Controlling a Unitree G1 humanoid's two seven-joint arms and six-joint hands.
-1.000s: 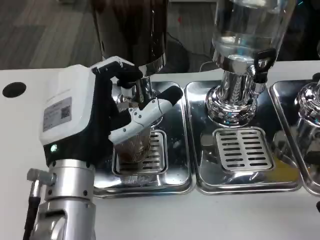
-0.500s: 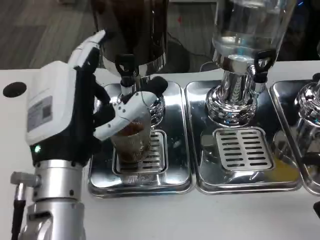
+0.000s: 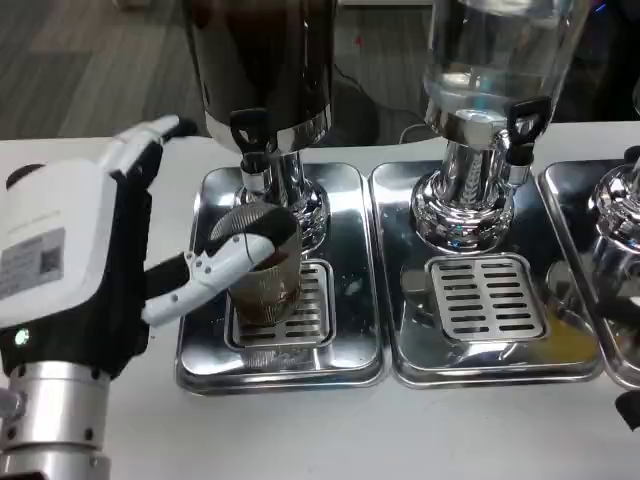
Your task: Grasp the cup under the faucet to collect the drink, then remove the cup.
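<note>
A ribbed clear cup [image 3: 266,288] holding brown drink stands on the slotted grate [image 3: 316,300] of the left drip tray [image 3: 352,262]. It is directly under the black-handled faucet [image 3: 250,133] of the dark dispenser [image 3: 265,60]. My left hand [image 3: 90,260] is to the left of the cup with its white back toward the camera and its fingers spread apart. Its thumb [image 3: 225,262] reaches across to the cup's near left side, at or just in front of the glass. The other fingers [image 3: 150,135] point up and away from the cup, so nothing is gripped.
A clear dispenser [image 3: 490,60] with its own faucet stands over the middle tray [image 3: 400,300]. A third chrome dispenser base [image 3: 620,225] stands at the right edge. A black round hole [image 3: 22,178] lies in the white table at far left.
My left hand has pulled back to the left from the faucet and cup, and its fingers have spread. The faucet handle is now uncovered. The cup stays on the grate.
</note>
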